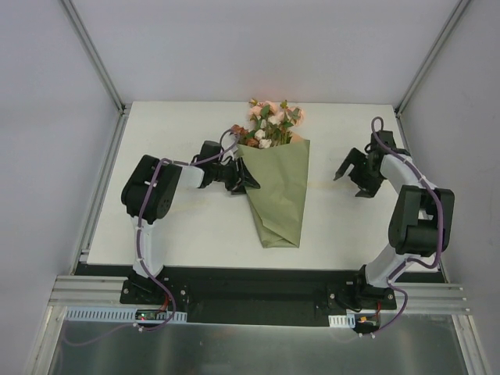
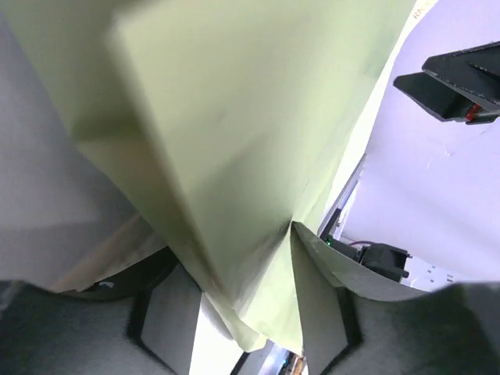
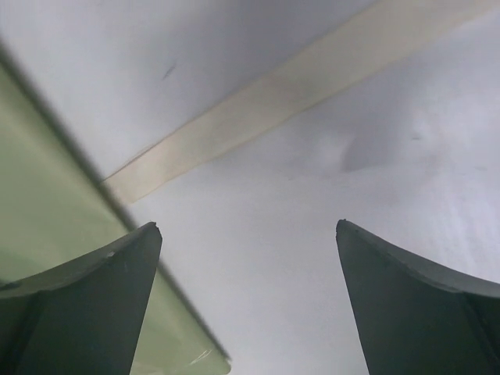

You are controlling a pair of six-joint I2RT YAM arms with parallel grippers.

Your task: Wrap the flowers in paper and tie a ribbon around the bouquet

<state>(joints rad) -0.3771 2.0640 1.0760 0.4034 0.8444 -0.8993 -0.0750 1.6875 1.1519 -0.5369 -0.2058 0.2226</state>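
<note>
The bouquet lies mid-table: pink, white and rust flowers (image 1: 269, 125) stick out of the far end of a folded olive-green paper (image 1: 277, 191) cone. My left gripper (image 1: 246, 178) is at the cone's left edge. In the left wrist view its jaws (image 2: 238, 258) stand apart, with a fold of the paper (image 2: 234, 133) hanging loosely between them. My right gripper (image 1: 351, 181) hovers to the right of the cone, open and empty (image 3: 247, 226). Just ahead of it the cream ribbon (image 3: 289, 86) lies flat on the table, running under the paper's edge (image 3: 47, 211).
The white table (image 1: 187, 226) is bounded by grey walls and metal frame posts at the back corners. The arm bases sit on a black rail (image 1: 258, 285) at the near edge. In the left wrist view the right gripper (image 2: 461, 82) shows beyond the paper.
</note>
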